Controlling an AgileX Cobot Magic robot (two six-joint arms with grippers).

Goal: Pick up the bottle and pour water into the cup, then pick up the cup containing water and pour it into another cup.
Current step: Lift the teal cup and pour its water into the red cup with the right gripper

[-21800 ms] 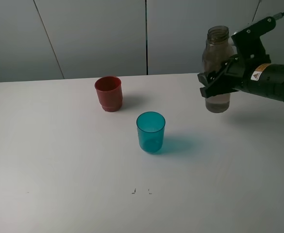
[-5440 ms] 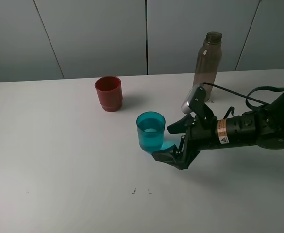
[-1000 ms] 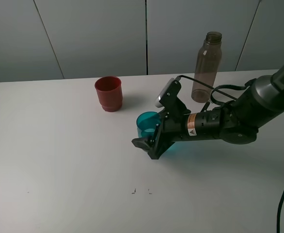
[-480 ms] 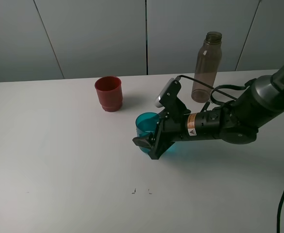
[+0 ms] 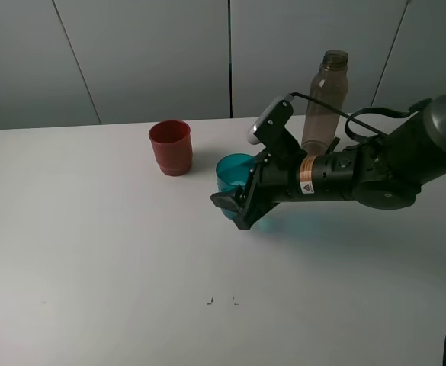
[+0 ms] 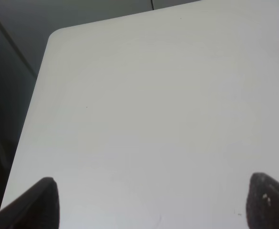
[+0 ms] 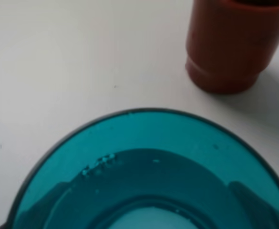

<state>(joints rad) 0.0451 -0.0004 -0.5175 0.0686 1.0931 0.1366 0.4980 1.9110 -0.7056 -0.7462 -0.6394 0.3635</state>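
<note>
First pour looks done: the bottle (image 5: 323, 107) stands upright far right. My right gripper (image 5: 236, 204) is clamped on the teal cup (image 5: 232, 174) in the middle, water inside. The left gripper (image 6: 156, 202) has its jaws apart, empty. Left to do: tip it into the red cup (image 5: 170, 146), just beyond on the left.

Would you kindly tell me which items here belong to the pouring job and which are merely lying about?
Job in hand:
translucent teal plastic tumbler, held by the right end effector
opaque red plastic cup
tall smoky grey-brown plastic bottle

Just there:
white table
small dark marks on it
open left end effector, idle
</note>
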